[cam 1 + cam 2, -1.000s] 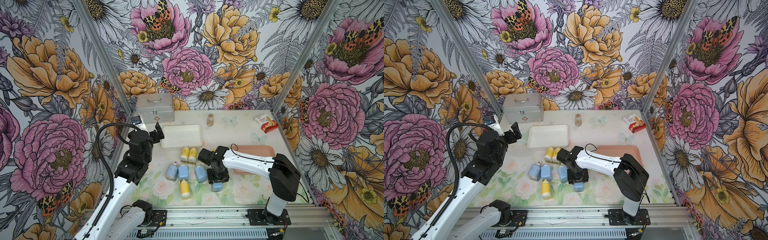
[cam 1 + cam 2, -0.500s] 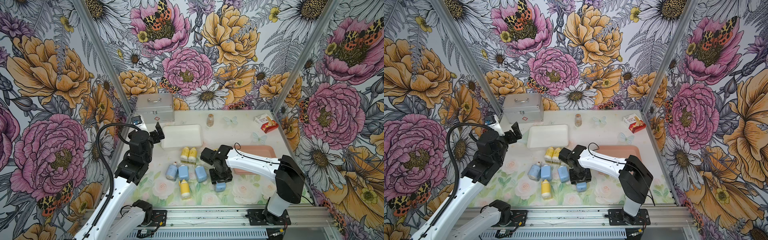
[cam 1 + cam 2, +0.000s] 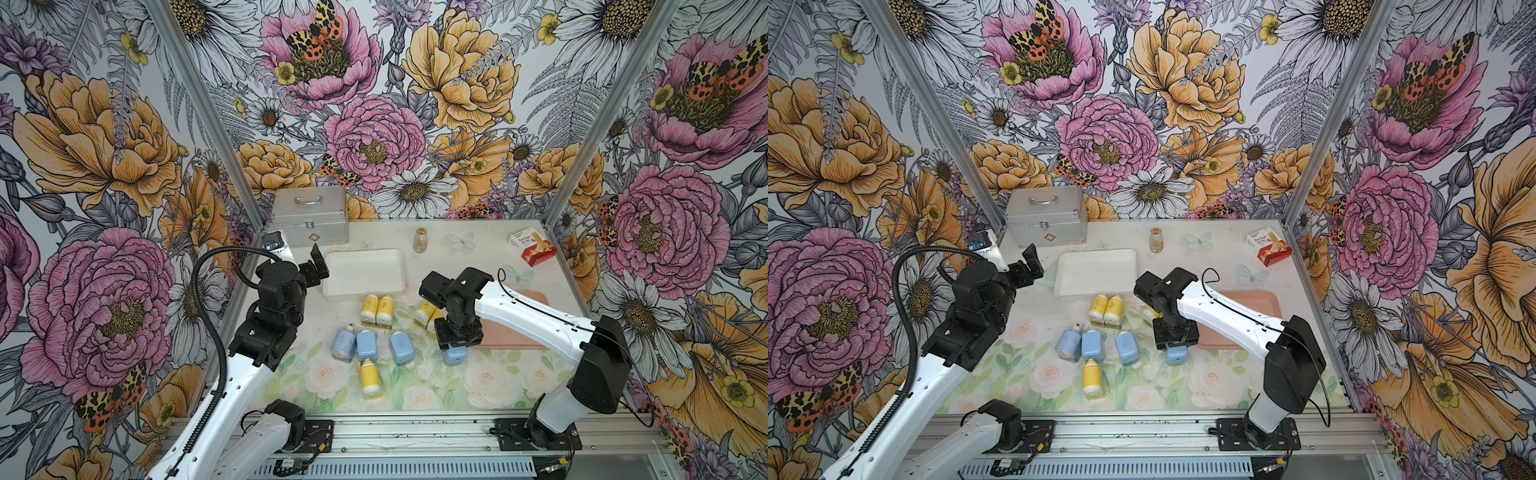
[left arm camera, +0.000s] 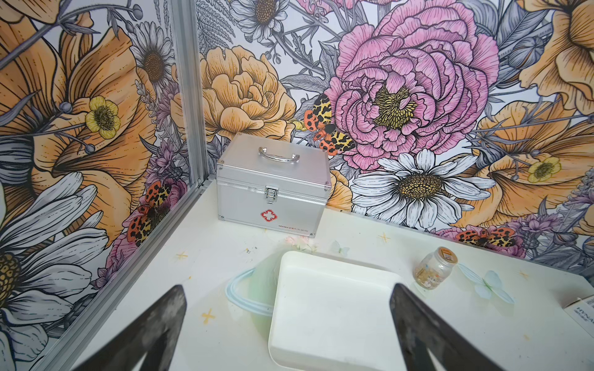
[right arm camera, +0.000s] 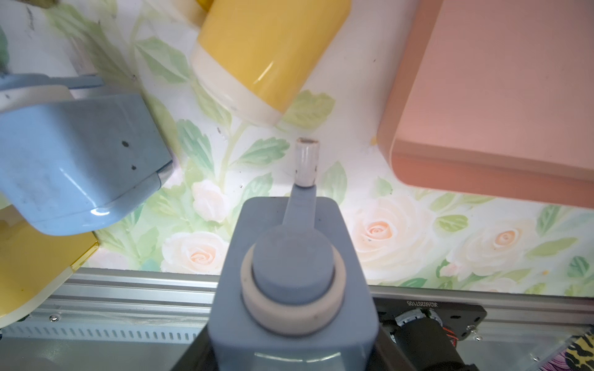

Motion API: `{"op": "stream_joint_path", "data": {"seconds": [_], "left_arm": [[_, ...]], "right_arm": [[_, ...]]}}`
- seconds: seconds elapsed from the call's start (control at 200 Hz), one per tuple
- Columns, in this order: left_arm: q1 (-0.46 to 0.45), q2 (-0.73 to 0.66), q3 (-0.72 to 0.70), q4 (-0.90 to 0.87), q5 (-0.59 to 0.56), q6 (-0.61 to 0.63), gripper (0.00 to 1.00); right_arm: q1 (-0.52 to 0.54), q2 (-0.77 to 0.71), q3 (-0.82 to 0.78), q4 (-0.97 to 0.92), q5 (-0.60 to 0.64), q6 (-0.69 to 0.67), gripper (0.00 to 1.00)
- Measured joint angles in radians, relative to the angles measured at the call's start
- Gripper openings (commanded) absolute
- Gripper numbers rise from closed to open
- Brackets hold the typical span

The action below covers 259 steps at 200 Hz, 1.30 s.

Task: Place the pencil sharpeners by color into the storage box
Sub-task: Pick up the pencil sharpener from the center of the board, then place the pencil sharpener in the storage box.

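Note:
My right gripper [image 3: 456,348] points down and is shut on a light blue pencil sharpener [image 3: 455,357] [image 5: 292,257], held just off the mat beside the near left corner of a shallow pink box [image 3: 1254,305]. Three more blue sharpeners [image 3: 367,345] lie in a row at mid-table. A yellow sharpener [image 3: 369,377] lies in front of them, a yellow pair [image 3: 377,308] behind them, and two more yellow ones [image 3: 424,311] sit partly hidden under my right wrist. My left gripper [image 4: 287,308] hangs open and empty at the left edge of a shallow white box [image 3: 363,272].
A latched silver case [image 3: 309,216] stands at the back left corner. A small brownish vial [image 3: 420,240] stands behind the white box, and a red-and-white carton [image 3: 533,249] lies at the back right. The aluminium rail [image 3: 415,432] borders the front.
My right gripper has carried the blue sharpener to the right and slightly back, toward the pink box. The left arm has not moved.

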Motion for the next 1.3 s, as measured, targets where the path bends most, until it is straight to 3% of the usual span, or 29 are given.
{"op": "stream_joint_path", "data": {"seconds": [0.701,1.296], "left_arm": [[0.0,0.0,0.0,0.0,0.0,0.0,0.99],[0.0,0.0,0.0,0.0,0.0,0.0,0.99]], "right_arm": [[-0.314,-0.016,0.089,-0.085,0.058,-0.227,0.32],[-0.391,0.062,0.016,0.021,0.041,-0.305,0.3]]}}
